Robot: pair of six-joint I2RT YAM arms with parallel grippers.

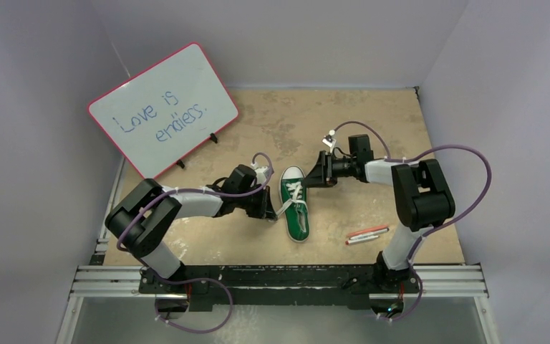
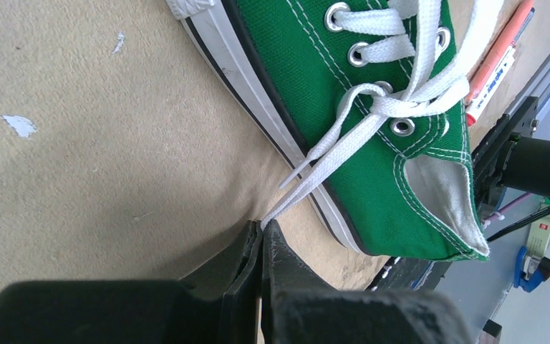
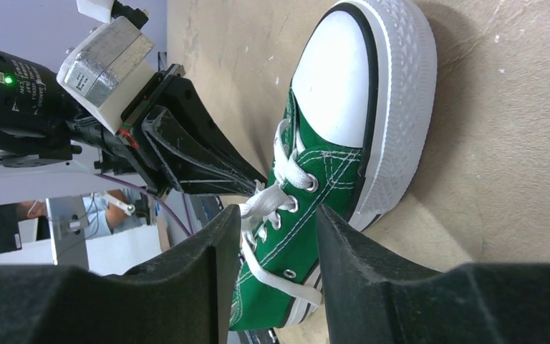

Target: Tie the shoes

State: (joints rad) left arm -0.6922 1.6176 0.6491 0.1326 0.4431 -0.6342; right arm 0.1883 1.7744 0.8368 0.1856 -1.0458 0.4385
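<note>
The green sneaker (image 1: 297,215) lies in the middle of the table, its white toe cap pointing away from the arms. My left gripper (image 1: 275,213) is at the shoe's left side. In the left wrist view it (image 2: 263,228) is shut on the end of a white lace (image 2: 314,163) that runs taut from a crossing over the upper eyelets of the shoe (image 2: 308,64). My right gripper (image 1: 315,178) is open on the shoe's right near the toe. In the right wrist view its jaws (image 3: 275,223) frame the shoe's side (image 3: 308,215) without touching it, and another lace strand (image 3: 268,276) hangs over the sole.
A whiteboard (image 1: 163,107) with a pink rim leans at the back left. Two red and white markers (image 1: 367,234) lie right of the shoe; they also show in the left wrist view (image 2: 498,57). A metal rail (image 1: 279,276) runs along the near edge.
</note>
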